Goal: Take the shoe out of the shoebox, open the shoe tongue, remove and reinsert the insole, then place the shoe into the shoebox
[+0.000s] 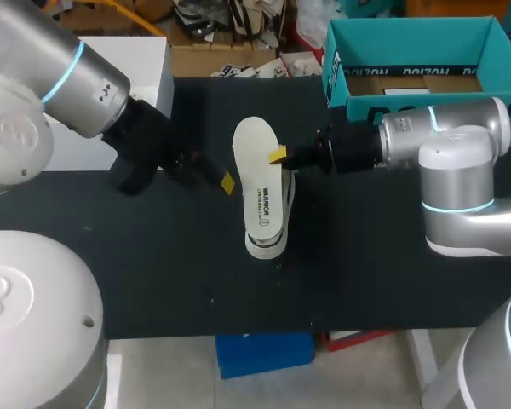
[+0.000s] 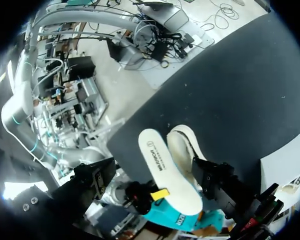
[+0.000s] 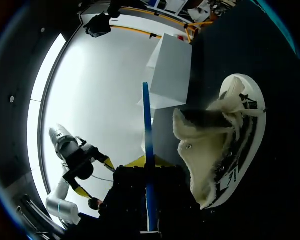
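My right gripper (image 1: 281, 156) is shut on the edge of the white insole (image 1: 257, 162) and holds it flat above the table. In the right wrist view the insole (image 3: 148, 150) shows edge-on, as a thin blue line running out from between the fingers. The white shoe (image 1: 266, 248) lies on the black table just below the insole, with its fleecy opening (image 3: 210, 145) ahead of the right gripper. My left gripper (image 1: 208, 171) hangs open just left of the insole and holds nothing. The teal shoebox (image 1: 341, 77) stands open at the back right.
A white box (image 1: 145, 68) sits at the back left corner, behind my left arm. In the left wrist view the insole (image 2: 165, 170) and the shoe (image 2: 182, 145) sit near the table's edge (image 2: 140, 120). Bare black tabletop (image 1: 170, 273) stretches toward the front.
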Tool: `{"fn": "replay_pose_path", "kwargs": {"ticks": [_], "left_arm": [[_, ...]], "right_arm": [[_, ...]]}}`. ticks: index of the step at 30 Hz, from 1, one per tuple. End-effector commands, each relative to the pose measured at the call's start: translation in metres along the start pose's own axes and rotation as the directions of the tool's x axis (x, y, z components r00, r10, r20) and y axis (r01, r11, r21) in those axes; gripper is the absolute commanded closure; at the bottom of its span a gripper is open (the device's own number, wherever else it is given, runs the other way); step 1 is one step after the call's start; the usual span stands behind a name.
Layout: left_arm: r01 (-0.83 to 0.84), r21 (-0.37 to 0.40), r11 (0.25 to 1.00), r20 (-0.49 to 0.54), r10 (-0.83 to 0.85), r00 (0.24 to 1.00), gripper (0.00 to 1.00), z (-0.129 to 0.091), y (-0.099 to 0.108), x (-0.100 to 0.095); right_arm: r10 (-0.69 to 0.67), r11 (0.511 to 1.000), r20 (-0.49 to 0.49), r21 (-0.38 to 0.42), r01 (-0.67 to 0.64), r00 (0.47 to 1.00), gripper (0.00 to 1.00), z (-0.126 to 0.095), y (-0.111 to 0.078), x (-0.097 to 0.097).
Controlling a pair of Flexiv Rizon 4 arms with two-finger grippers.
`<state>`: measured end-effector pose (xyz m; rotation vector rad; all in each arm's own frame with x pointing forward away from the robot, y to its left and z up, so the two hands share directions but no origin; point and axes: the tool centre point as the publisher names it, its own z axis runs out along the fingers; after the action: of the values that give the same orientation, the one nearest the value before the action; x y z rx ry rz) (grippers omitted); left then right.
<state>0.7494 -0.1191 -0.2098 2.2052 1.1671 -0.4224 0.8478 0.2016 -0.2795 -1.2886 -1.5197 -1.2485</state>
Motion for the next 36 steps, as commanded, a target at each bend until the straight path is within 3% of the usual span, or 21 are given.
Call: {"fn": "replay_pose_path", "kwargs": {"ticks": [1, 4, 6, 9, 13, 20, 29, 36], "left_arm": [[-0.005, 0.043, 0.999, -0.323, 0.019, 0.946, 0.0, -0.002, 0.005, -0.005], [-0.005, 0.043, 0.999, -0.323, 0.019, 0.946, 0.0, -0.002, 0.005, -0.005], [0.126, 0.101, 0.987, -0.368, -0.081, 0.926, 0.0, 0.007, 0.01, -0.005], [0.279, 0.102, 0.955, -0.448, -0.206, 0.87, 0.0, 0.016, 0.016, -0.001], [0.373, 0.076, 0.925, -0.461, -0.299, 0.836, 0.0, 0.022, 0.019, 0.001], [0.479, 0.009, 0.878, -0.57, -0.389, 0.723, 0.0, 0.029, 0.02, -0.002], [0.524, -0.078, 0.848, -0.628, -0.45, 0.634, 0.0, 0.031, 0.015, -0.012], [0.54, -0.098, 0.836, -0.617, -0.477, 0.626, 0.0, 0.035, 0.012, -0.014]], "right_arm": [[0.0, 1.0, 0.001, 0.0, 0.0, 1.0, 1.0, 0.0, 0.0, 0.0], [0.0, 1.0, 0.001, 0.0, 0.0, 1.0, 1.0, 0.0, 0.0, 0.0], [0.0, 1.0, 0.001, 0.0, 0.0, 1.0, 1.0, 0.0, 0.0, 0.0], [0.0, 1.0, 0.001, 0.0, 0.0, 1.0, 1.0, 0.0, 0.0, 0.0], [0.0, 1.0, 0.001, 0.0, 0.0, 1.0, 1.0, 0.0, 0.0, 0.0], [0.0, 1.0, 0.001, 0.0, 0.0, 1.0, 1.0, 0.0, 0.0, 0.0], [0.0, 1.0, 0.001, 0.0, 0.0, 1.0, 1.0, 0.0, 0.0, 0.0], [0.0, 1.0, 0.001, 0.0, 0.0, 1.0, 1.0, 0.0, 0.0, 0.0]]}}
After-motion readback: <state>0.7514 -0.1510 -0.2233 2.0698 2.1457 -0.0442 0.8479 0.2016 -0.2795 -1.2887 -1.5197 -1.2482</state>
